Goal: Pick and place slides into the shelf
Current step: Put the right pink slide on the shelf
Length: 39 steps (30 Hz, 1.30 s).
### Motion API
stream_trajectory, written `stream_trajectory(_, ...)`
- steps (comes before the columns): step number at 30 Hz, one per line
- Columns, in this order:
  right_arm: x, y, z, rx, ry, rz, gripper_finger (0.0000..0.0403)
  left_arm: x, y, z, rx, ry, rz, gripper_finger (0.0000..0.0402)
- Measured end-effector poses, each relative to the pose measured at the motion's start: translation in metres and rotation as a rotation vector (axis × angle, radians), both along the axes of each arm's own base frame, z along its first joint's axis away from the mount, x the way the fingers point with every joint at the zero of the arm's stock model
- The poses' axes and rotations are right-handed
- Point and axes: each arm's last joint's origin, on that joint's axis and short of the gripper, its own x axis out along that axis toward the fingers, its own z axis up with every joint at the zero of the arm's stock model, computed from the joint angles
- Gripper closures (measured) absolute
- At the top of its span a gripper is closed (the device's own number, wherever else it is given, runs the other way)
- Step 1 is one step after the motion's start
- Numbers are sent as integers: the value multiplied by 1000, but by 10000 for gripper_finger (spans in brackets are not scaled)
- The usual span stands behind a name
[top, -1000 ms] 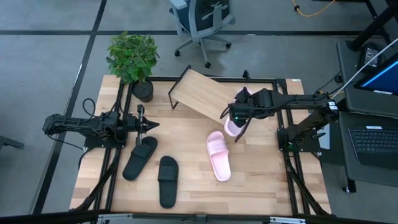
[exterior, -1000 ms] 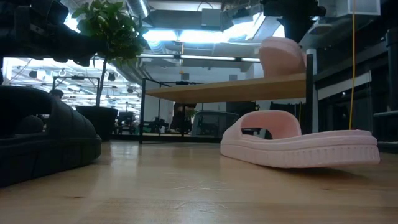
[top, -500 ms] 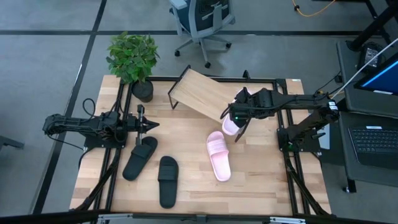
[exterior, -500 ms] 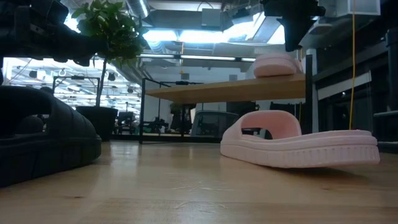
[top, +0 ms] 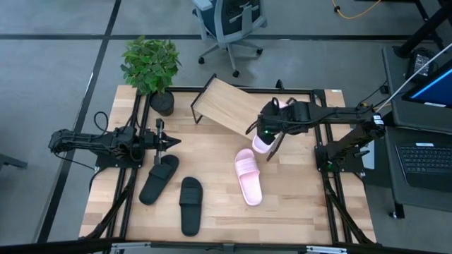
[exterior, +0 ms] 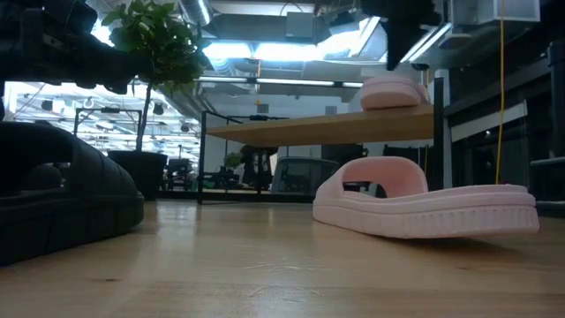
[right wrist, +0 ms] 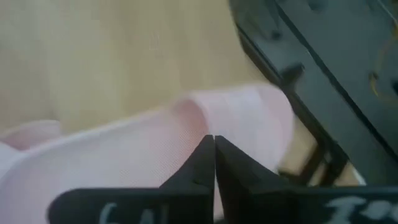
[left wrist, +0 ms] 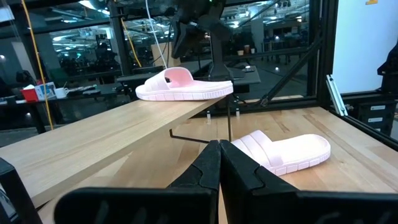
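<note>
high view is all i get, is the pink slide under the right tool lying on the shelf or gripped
Observer: Lying on it. The low view shows the pink slide flat on the shelf, with the right tool just above, not touching.
Operator: tool open or shut
Observer: Shut. In the right wrist view its fingers meet with nothing between them.
Operator: how close to the shelf end
Observer: The left wrist view puts it at the very end, sole reaching the corner.
</note>
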Motion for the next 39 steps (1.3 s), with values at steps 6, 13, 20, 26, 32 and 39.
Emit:
stream_trajectory(6,14,-11,9,22,-94,113,398,0,0,0,0,0,-1,401)
stream_trajectory(13,19,-39,9,38,-90,157,399,0,0,0,0,-1,-1,401)
stream_trajectory(20,24,-65,-2,90,-40,172,401,0,0,0,0,-1,-1,401)
stream_trajectory(26,30,-75,-16,168,6,186,401,0,0,0,16,1,1,401)
stream_trajectory(32,21,-74,-21,210,106,151,401,0,0,0,25,1,1,401)
stream_trajectory(39,18,-74,-13,201,54,141,398,0,0,0,26,2,1,401)
